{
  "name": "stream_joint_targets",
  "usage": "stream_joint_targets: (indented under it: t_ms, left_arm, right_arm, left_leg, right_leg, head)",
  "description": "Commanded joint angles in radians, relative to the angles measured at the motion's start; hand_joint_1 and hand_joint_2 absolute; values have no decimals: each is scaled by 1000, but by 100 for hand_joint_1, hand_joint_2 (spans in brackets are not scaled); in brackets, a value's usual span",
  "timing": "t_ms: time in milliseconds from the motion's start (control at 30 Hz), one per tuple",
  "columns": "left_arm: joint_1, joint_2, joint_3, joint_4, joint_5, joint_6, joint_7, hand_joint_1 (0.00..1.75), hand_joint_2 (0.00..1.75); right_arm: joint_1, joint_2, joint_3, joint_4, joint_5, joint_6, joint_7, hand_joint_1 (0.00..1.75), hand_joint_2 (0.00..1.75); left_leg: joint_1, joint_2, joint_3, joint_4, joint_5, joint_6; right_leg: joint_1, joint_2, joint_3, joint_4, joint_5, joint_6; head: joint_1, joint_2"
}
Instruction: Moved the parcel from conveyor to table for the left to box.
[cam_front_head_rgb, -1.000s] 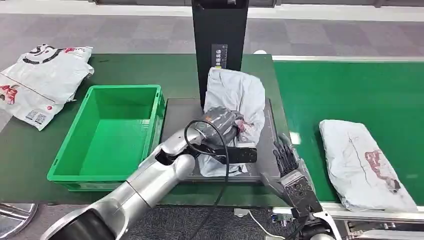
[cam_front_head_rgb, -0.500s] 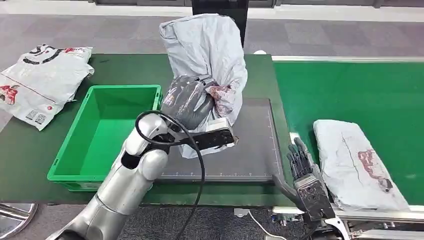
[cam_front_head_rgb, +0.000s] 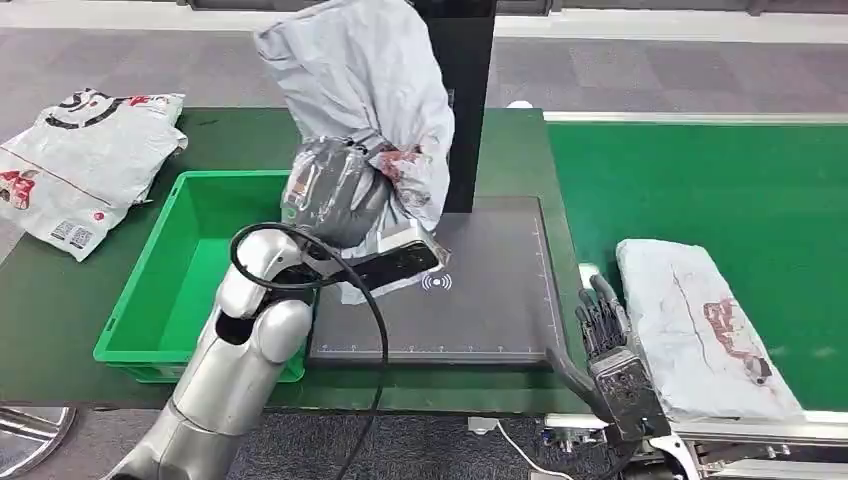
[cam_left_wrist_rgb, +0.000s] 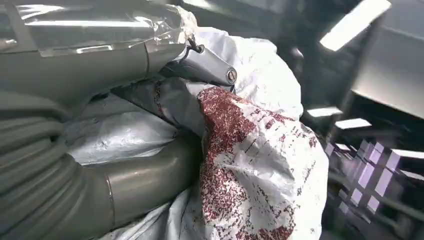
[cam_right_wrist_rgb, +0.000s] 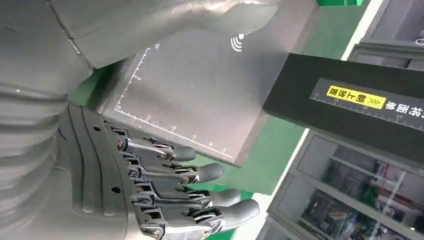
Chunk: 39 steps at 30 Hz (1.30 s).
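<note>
The left hand (cam_front_head_rgb: 340, 195) was seen wrapped around the lower middle of a grey parcel (cam_front_head_rgb: 365, 80), fingers closed firmly into the soft plastic so that the film was bunched where it was gripped. In the left wrist view the thumb (cam_left_wrist_rgb: 150, 182) was pressed under a red-printed patch of the bag (cam_left_wrist_rgb: 250, 165). The parcel was held upright, clear of the scale pad (cam_front_head_rgb: 480, 300), its upper part flopped above the hand and in front of the black post (cam_front_head_rgb: 468, 110). It hung over the pad's edge nearest the green crate (cam_front_head_rgb: 150, 300), partly over the crate's near corner. The high carry was probably chosen so that the limp tail would clear the crate's wall.

The crate stood just beside the pad and was seen without contents, so the boxing step was judged not yet done; a short swing away from the pad and a release looked to be what was needed. A slack bag could catch on the rim.

The right hand (cam_front_head_rgb: 610, 355) was held low at the pad's corner on the conveyor (cam_front_head_rgb: 700, 170) side, fingers (cam_right_wrist_rgb: 200, 172) apart and slightly curled, with nothing in it. Just beyond it a second parcel (cam_front_head_rgb: 700, 330) lay flat on the conveyor, likely the next one. One white bag (cam_front_head_rgb: 85, 160) lay on the table (cam_front_head_rgb: 260, 135), well beyond the crate from the pad.
</note>
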<state>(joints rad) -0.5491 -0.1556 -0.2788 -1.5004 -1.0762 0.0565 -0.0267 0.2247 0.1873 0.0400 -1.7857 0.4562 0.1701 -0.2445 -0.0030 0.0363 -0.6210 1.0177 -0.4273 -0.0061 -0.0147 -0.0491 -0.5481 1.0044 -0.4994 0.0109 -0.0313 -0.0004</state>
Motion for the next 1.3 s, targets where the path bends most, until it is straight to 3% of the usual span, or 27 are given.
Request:
stream_joint_targets:
  t_ms: [33, 133, 533, 933, 967, 1033, 1167, 1300]
  left_arm:
    - [-28, 147, 223, 40, -358, -127, 340, 175, 175]
    - [-149, 207, 375, 411, -385, 22, 195, 175, 175]
    - [-137, 176, 379, 381, -436, -5, 222, 175, 175]
    - [-256, 282, 368, 783, -495, 7, 288, 175, 175]
    - [-277, 321, 252, 863, -495, -111, 334, 175, 175]
    - [-313, 312, 237, 1035, -495, -40, 334, 175, 175]
    - [-306, 300, 294, 1108, -452, -52, 247, 175, 175]
    - [-297, 300, 283, 1127, -474, -73, 256, 175, 175]
  right_arm:
    - [-46, 46, -94, 45, 13, 6, 24, 0, 175]
    - [-57, 49, -122, 52, 11, 22, 27, 0, 175]
    - [-56, 49, -120, 55, 11, 29, 28, 0, 175]
    - [-38, 23, -109, 59, -2, 23, 16, 0, 175]
    - [-38, 16, -100, 59, -6, 23, 13, 0, 175]
    - [-41, 1, -84, 66, -21, 16, 8, 0, 175]
    - [-42, -11, -82, 69, -32, 11, 9, 0, 175]
    - [-43, -13, -80, 69, -36, 10, 9, 0, 175]
  left_leg:
    - [2, 1, 3, -2, 0, -1]
    - [1, 3, 6, -3, 1, -2]
    - [5, 2, 1, -1, 3, -4]
    - [5, 1, 1, -2, 4, -5]
    - [5, 1, 1, -3, 5, -6]
    - [5, -2, 3, -5, 6, -6]
    - [5, 2, 2, -3, 5, -6]
    - [6, 0, 2, -3, 5, -6]
  right_leg:
    - [1, 9, 1, -3, 2, -2]
    - [0, 10, 3, -2, 2, -2]
    - [4, 5, -1, -1, 3, -5]
    - [5, 7, -1, -2, 4, -6]
    - [6, 7, -1, -2, 4, -6]
    - [6, 6, 1, -4, 4, -6]
    - [4, 7, -1, -2, 3, -6]
    - [5, 8, 0, -4, 4, -6]
  head:
    - [0, 0]
    - [0, 0]
    - [0, 0]
    - [0, 0]
    - [0, 0]
    - [0, 0]
    - [0, 0]
    - [0, 0]
